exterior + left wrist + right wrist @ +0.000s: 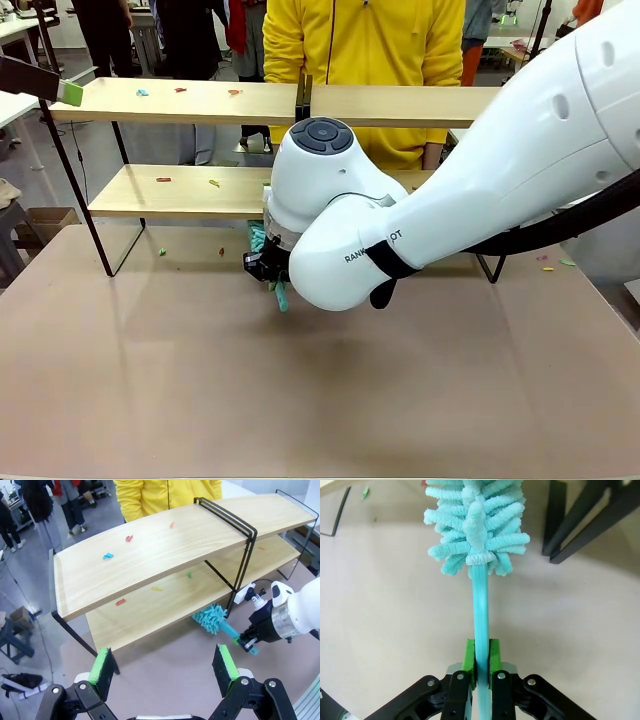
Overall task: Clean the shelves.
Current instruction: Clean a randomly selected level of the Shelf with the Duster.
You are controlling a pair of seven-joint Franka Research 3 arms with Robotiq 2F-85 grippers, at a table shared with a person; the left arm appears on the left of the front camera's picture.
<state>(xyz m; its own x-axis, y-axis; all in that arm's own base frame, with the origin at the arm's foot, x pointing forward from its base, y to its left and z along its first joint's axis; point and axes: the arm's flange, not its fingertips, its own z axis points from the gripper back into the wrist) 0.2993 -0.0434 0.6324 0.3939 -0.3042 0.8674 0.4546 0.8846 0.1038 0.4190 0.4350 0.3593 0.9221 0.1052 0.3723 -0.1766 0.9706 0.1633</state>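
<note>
since the shelves (190, 100) stretch their long boards from side to side across the far part of the counter (300, 400), any sweep along them has to run sideways, not forward. they stand on the counter itself, two tiers on a thin black frame, joined at a centre post (246, 560), with a person (365, 50) in yellow behind them. my right arm reaches across the middle, and my right claw (480, 655) is clamped tight on the thin handle of a turquoise duster (475, 525). the handle runs straight out from between my pads, and the fluffy head points at the shelves, low down near the foot of the centre post, just in front of the lower board (165, 605). whether the fluff touches that board's edge i cannot quite tell, as my own arm covers the spot from the front. my left claw (164, 664) hangs empty with its pads spread wide, up by the left end of the top board (150, 550), so the right one is nearer the work and holds the tool. smallest of all, coloured scraps (120, 601) lie scattered on both boards, mostly to my left of the post. i judge the duster must rise onto the lower board and travel that way along it.
</note>
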